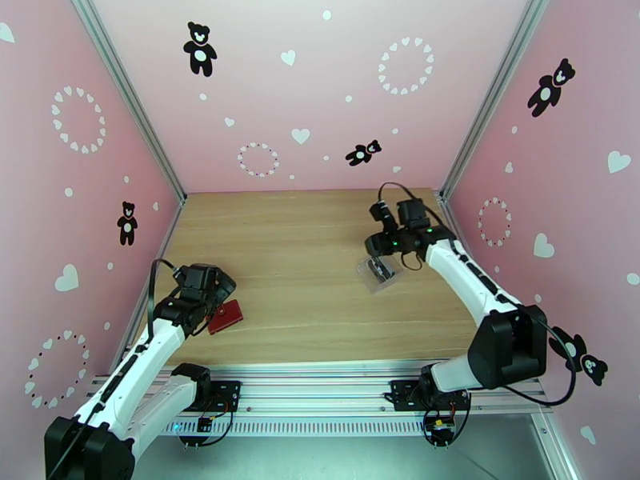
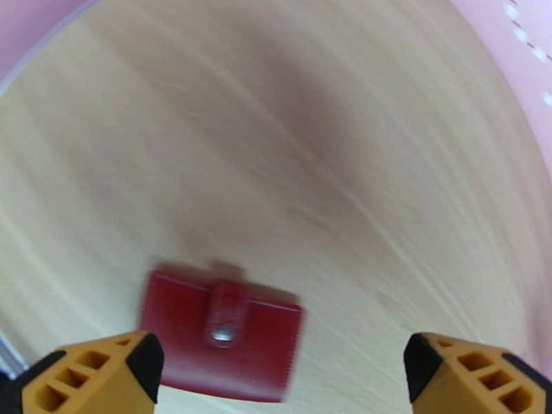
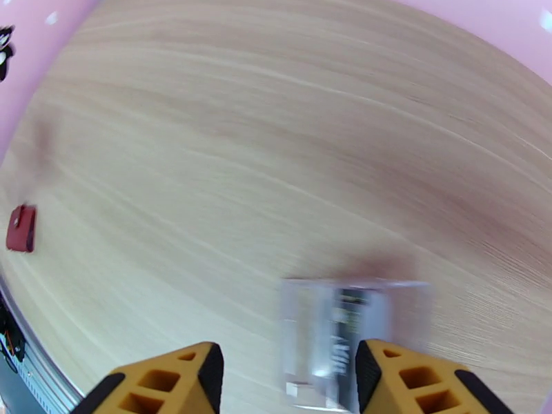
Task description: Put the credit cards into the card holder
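- Left gripper point(image 2: 283, 366) spread wide above the closed red card holder point(image 2: 221, 332); right gripper point(image 3: 288, 372) about half open, over a clear pouch point(image 3: 345, 339).
- It seems light and pliant: pinch across its long edges.

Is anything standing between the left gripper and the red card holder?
Nothing visible does. The open left gripper hangs over the closed card holder on the wooden table. The clear plastic pouch lies far to the right, below the right gripper.
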### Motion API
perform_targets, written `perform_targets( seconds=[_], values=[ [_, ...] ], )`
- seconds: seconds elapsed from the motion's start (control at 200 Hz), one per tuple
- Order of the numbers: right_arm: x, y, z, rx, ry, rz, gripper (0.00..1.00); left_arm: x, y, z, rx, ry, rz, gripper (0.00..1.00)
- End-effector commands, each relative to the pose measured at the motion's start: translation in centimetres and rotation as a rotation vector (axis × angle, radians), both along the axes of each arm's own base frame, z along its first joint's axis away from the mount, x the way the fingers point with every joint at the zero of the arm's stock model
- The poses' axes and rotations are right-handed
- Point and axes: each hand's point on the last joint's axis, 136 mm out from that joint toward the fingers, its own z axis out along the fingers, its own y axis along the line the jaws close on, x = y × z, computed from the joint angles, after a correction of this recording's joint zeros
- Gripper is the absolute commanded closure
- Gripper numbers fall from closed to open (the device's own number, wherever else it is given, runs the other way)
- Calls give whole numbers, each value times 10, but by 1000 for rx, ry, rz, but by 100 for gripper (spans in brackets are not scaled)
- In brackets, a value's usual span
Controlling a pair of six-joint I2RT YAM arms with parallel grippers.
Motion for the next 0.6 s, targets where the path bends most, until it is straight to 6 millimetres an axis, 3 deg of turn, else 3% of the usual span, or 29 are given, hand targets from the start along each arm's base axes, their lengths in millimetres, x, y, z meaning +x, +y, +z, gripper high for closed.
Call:
perform_targets(
  seconds=[0.0, 0.11, 0.23, 0.49, 0.59],
  values=[
    [-10, 20, -21, -14, 30, -35, 44, -17, 15, -17, 61, 87, 80, 1],
    [-21, 46, -25, -6, 33, 0, 44, -15, -3, -38, -18, 172, 36, 2],
    [-33, 61, -27, -3, 49, 49, 44, -13, -17, -54, -76, 215, -11, 7],
    [-47, 53, -32, -30, 27, 64, 44, -13, -29, -68, -135, 216, -55, 8],
    [-52, 53, -35, -14, 29, 69, 44, -8, -44, -74, -185, 220, -125, 8]
  ],
)
